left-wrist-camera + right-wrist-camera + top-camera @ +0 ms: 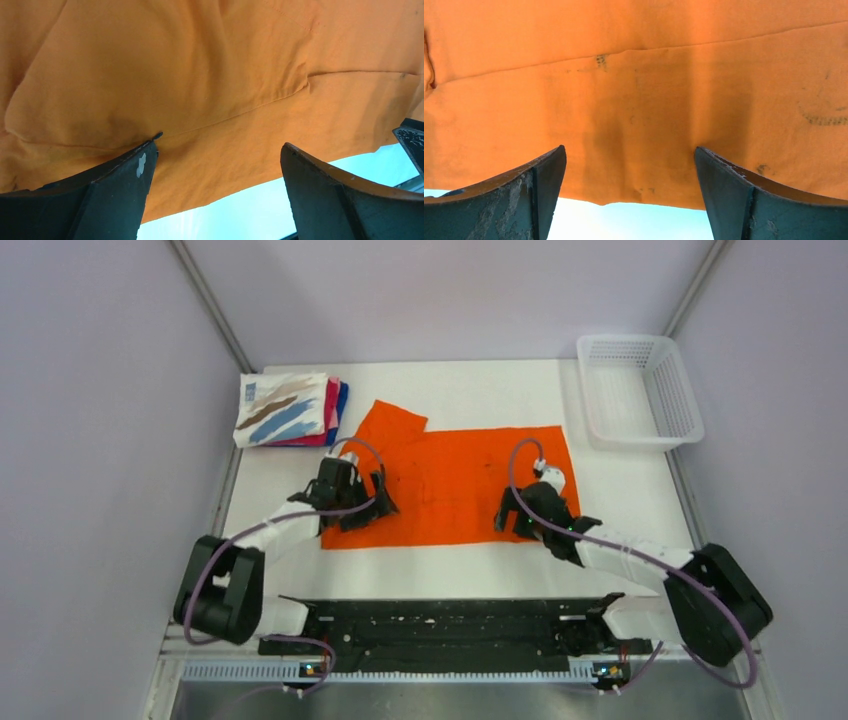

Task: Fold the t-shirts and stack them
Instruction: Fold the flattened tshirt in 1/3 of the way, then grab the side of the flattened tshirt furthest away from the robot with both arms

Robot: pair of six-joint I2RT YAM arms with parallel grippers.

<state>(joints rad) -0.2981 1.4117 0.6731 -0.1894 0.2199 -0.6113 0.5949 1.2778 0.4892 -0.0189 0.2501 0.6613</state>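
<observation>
The orange t-shirt (452, 480) lies flat in the middle of the table, one sleeve pointing to the far left. It fills the left wrist view (200, 75) and the right wrist view (634, 90). My left gripper (362, 502) is open over the shirt's near left part, jaws wide apart above the near hem. My right gripper (515, 518) is open over the near right part, its jaws also wide over the hem. A stack of folded t-shirts (290, 408), white with blue and brown strokes on top of pink and blue, sits at the far left.
A white plastic mesh basket (640, 390) stands at the far right corner. The white table top (470, 375) shows behind the shirt and along its near edge. Grey walls close in the sides and back.
</observation>
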